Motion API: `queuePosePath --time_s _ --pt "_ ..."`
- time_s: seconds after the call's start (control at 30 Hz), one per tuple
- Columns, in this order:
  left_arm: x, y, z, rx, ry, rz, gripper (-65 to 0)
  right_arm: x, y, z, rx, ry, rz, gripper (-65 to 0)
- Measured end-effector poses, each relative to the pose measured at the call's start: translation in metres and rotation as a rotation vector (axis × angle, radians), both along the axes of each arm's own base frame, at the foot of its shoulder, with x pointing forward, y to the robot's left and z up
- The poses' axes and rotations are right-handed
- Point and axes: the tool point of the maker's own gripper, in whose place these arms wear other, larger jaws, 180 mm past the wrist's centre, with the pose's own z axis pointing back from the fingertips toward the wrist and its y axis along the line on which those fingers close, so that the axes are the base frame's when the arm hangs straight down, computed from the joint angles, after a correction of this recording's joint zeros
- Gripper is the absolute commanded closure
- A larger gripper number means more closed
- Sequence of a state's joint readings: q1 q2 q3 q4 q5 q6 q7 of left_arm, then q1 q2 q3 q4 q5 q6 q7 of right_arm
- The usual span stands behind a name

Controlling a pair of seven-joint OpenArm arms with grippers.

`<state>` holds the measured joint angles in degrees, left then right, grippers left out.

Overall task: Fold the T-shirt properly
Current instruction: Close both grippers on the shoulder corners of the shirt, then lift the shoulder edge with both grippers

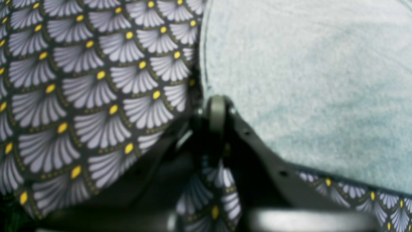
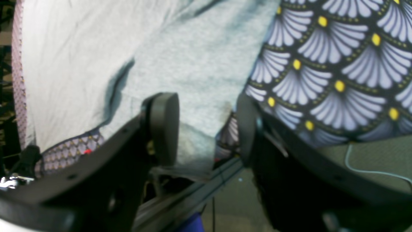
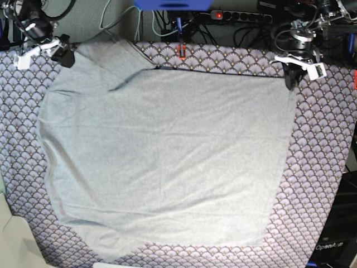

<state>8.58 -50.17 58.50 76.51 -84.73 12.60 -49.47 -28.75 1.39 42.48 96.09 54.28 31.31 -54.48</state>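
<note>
At the desk's far corners, the right gripper (image 2: 209,129) gapes astride the T-shirt (image 3: 167,162) hem; the left gripper (image 1: 216,111) seems pinched on its corner, which may slip free.

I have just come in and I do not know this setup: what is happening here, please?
A two-armed robot is working on a grey T-shirt that lies spread, not yet folded, on a patterned tablecloth. The left gripper is shut at one far corner of the shirt; whether it pinches cloth is unclear. The right gripper stands open around the shirt's edge at the other far corner.
</note>
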Motion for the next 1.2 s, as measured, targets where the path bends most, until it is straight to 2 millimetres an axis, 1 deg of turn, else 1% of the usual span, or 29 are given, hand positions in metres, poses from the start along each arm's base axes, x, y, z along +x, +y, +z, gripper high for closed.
queuePosePath --time_s 0.2,0.37,0.53,0.6,0.63,0.77,1.03,1.1,1.2 --pt "0.001 0.000 0.000 0.000 -0.002 0.000 0.0 -0.002 0.003 -0.002 0.008 0.006 -0.001 -30.3" --pt "0.008 0.000 0.004 0.000 -0.018 0.000 0.0 -0.002 0.003 -0.002 0.008 0.007 -0.001 -30.3" --pt "0.008 0.000 0.004 0.000 -0.018 0.000 0.0 -0.004 0.010 -0.005 0.026 0.016 -0.002 -30.2" --pt "0.008 0.000 0.004 0.000 -0.017 0.000 0.0 -0.003 0.010 -0.005 0.024 0.012 -0.003 -30.2" --pt "0.007 0.000 0.004 0.000 -0.017 0.000 0.0 -0.003 0.010 -0.006 0.030 0.009 -0.009 -30.2" --pt "0.008 0.000 0.004 0.000 -0.017 0.000 0.0 -0.011 0.010 -0.020 0.072 0.038 -0.032 -30.2" --pt "0.007 0.000 0.004 0.000 -0.017 0.000 0.0 -0.009 0.011 -0.022 0.086 0.027 -0.038 -30.0" --pt "0.007 0.000 0.004 0.000 -0.017 0.000 0.0 -0.005 0.017 -0.022 0.093 0.019 -0.023 -27.6" --pt "0.007 0.000 0.003 0.000 -0.016 0.000 0.0 -0.002 0.031 -0.024 0.114 0.024 0.018 -16.7"
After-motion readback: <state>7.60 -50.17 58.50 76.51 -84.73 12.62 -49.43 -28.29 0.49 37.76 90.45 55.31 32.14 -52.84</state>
